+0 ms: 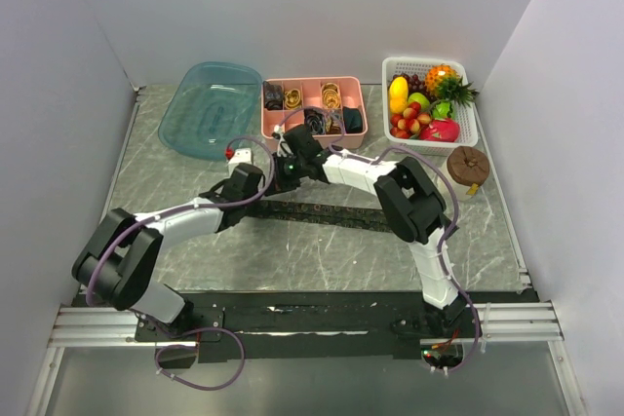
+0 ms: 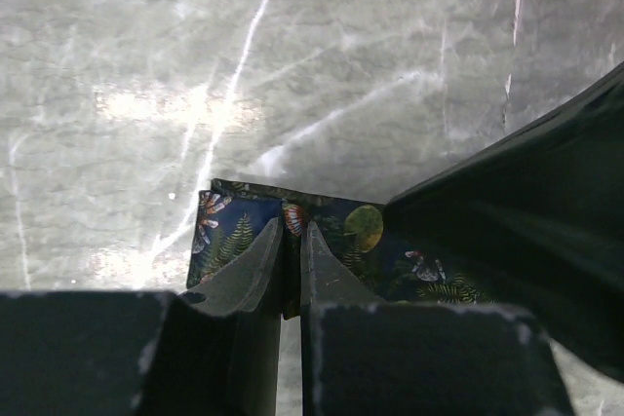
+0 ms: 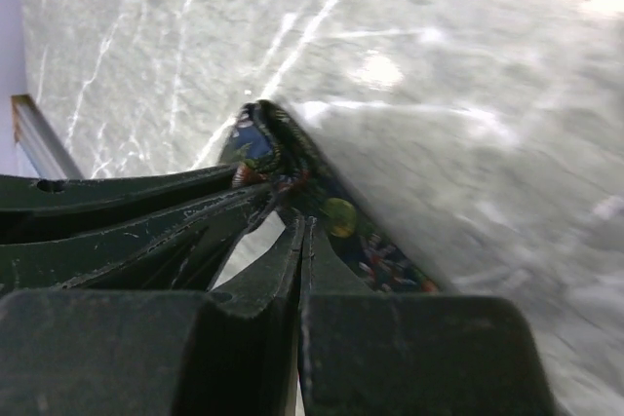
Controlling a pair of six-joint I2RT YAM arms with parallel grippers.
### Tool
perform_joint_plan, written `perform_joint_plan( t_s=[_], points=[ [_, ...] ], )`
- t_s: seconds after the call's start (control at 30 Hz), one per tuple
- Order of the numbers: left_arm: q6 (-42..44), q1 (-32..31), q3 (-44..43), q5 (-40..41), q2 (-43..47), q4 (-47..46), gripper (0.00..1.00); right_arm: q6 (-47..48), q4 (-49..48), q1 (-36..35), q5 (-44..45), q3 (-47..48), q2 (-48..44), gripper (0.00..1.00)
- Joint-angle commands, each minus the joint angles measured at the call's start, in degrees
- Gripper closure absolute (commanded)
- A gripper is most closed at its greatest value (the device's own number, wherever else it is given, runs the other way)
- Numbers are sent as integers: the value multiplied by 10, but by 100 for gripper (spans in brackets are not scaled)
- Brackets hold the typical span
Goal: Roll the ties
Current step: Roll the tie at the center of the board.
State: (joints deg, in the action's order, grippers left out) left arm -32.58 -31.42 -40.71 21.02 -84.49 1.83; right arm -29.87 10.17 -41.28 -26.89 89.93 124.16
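A long dark navy tie (image 1: 336, 215) with a small leaf and fruit print lies stretched across the middle of the table. Its left end is folded over where both grippers meet. My left gripper (image 2: 294, 226) is shut on that folded end (image 2: 341, 231), with fabric pinched between its fingers. My right gripper (image 3: 304, 221) is shut on the same end (image 3: 341, 216) from the other side, close against the left gripper's fingers (image 3: 127, 211). In the top view the left gripper (image 1: 263, 182) and the right gripper (image 1: 285, 174) touch over the tie's left end. Several rolled ties sit in the pink tray (image 1: 359, 94).
A blue plastic tub (image 1: 210, 109) stands at the back left. A white basket (image 1: 466, 119) of toy fruit stands at the back right. A brown round object (image 1: 468, 165) lies in front of it. The right arm's elbow (image 1: 409, 204) is above the tie's right part.
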Motion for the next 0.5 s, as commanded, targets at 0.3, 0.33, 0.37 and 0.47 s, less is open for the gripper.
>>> perform_joint_plan(
  t_s=[0.3, 0.33, 0.37, 0.47],
  points=[
    [-13, -41, -10, 39, -2, -15, 46, 14, 1, 17, 15, -24, -40, 100],
    [-13, -41, -7, 35, 0, -15, 47, 14, -2, 17, 16, -26, -41, 100],
    [-13, -42, -2, 32, 5, -30, 47, 14, 0, 17, 16, -27, -41, 100],
    [-19, -41, 12, 18, 13, -48, 48, 14, -2, 21, 16, -30, -42, 100]
  ],
)
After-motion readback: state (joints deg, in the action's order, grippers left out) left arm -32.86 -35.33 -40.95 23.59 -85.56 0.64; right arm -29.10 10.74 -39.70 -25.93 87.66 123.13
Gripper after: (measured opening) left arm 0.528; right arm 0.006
